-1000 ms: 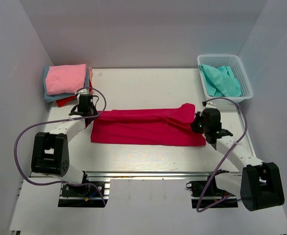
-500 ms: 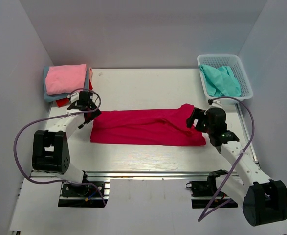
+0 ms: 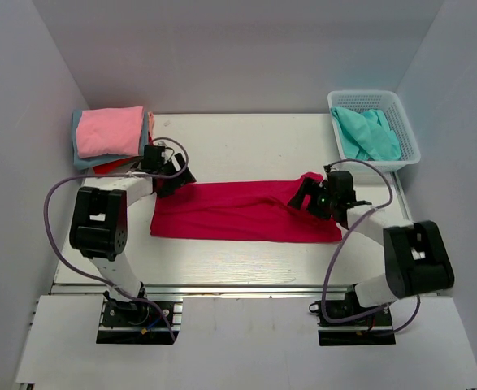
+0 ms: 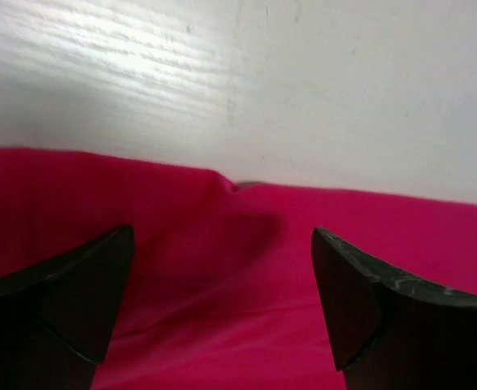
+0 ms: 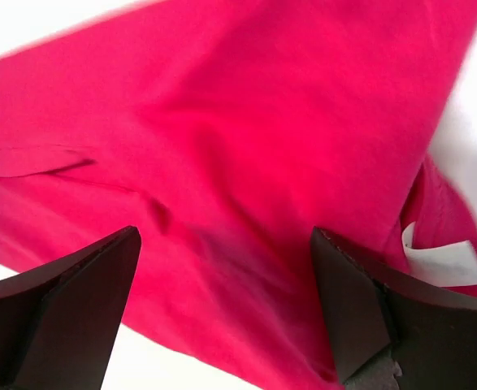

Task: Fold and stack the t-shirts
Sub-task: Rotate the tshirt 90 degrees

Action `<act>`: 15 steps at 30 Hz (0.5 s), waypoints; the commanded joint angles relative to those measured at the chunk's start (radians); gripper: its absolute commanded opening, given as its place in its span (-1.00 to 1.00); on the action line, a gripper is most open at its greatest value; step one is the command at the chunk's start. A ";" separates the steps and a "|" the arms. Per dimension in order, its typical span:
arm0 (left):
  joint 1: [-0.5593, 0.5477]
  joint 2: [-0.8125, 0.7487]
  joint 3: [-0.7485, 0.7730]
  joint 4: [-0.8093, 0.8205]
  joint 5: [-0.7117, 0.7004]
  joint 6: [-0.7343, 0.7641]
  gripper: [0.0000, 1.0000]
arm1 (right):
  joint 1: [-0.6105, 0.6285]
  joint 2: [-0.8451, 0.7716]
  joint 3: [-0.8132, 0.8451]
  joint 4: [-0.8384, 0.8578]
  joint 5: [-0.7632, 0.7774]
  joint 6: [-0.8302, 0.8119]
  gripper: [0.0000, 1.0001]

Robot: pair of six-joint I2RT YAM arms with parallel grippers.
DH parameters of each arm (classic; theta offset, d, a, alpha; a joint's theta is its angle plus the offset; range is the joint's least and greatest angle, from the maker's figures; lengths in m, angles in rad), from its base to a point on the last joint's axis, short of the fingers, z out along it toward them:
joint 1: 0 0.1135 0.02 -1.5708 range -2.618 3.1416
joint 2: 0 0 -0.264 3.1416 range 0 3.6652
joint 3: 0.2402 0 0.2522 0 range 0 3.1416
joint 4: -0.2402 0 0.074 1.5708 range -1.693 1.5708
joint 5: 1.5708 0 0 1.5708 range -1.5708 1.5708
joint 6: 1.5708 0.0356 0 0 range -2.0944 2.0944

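Note:
A crimson-magenta t-shirt lies folded into a long strip across the middle of the table. My left gripper hovers over its far left corner, jaws wide open and nothing between them. In the left wrist view the cloth fills the space under the open left gripper. My right gripper is open over the strip's bunched right end. The right wrist view shows the shirt below the open right gripper, and a white label.
Folded t-shirts are stacked at the back left: light pink on top, grey-blue and red beneath. A white mesh basket at the back right holds a teal t-shirt. Grey walls enclose the table.
Both grippers have opened and let go of the crimson shirt. The left one shifted right along the shirt's far edge; the right one swung left over the bunched end.

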 commanded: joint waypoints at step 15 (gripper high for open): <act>-0.154 -0.242 -0.327 -0.386 0.161 0.000 1.00 | 0.000 0.823 0.888 -0.239 -0.124 0.153 0.81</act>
